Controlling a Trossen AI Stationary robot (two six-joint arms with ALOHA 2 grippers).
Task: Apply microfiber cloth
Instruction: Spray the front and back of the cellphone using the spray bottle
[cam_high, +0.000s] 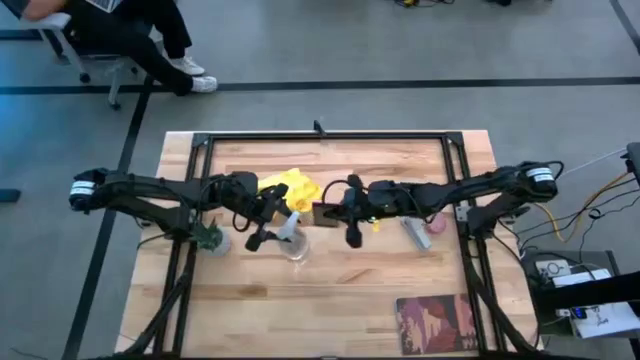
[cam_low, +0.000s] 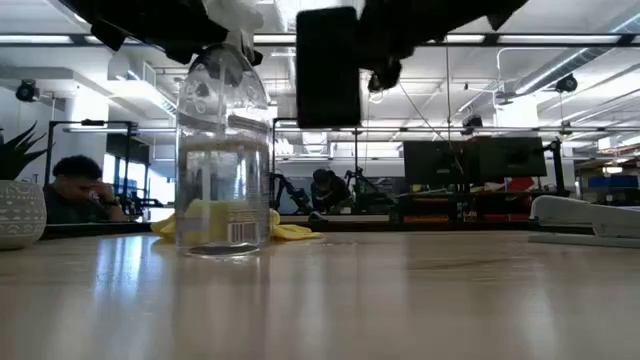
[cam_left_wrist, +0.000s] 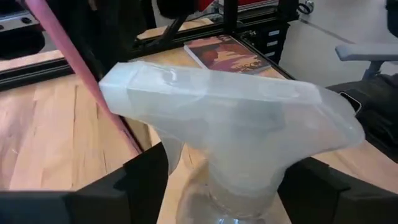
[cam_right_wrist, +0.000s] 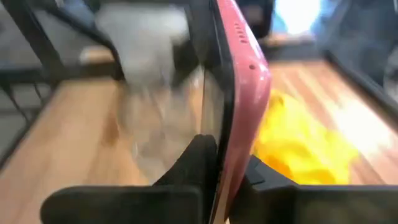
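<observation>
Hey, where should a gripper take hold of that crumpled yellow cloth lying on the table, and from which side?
Probably from straight above, pinching a raised fold near the middle of the bright yellow microfiber cloth. It lies bunched in a loose heap on the wooden table, so ridges stand up for the fingers. The clear plastic spray bottle and the pink-edged phone crowd its near side, so low approaches look poor.

I see grey floor (cam_high: 400, 40) with a dark line (cam_high: 400, 83) around the wooden worktop (cam_high: 330, 300). A person (cam_high: 120, 30) sits on a chair beyond it. Ceiling strip lights (cam_low: 560, 40) glow over monitors (cam_low: 470, 160) and a potted plant (cam_low: 20, 200).
</observation>
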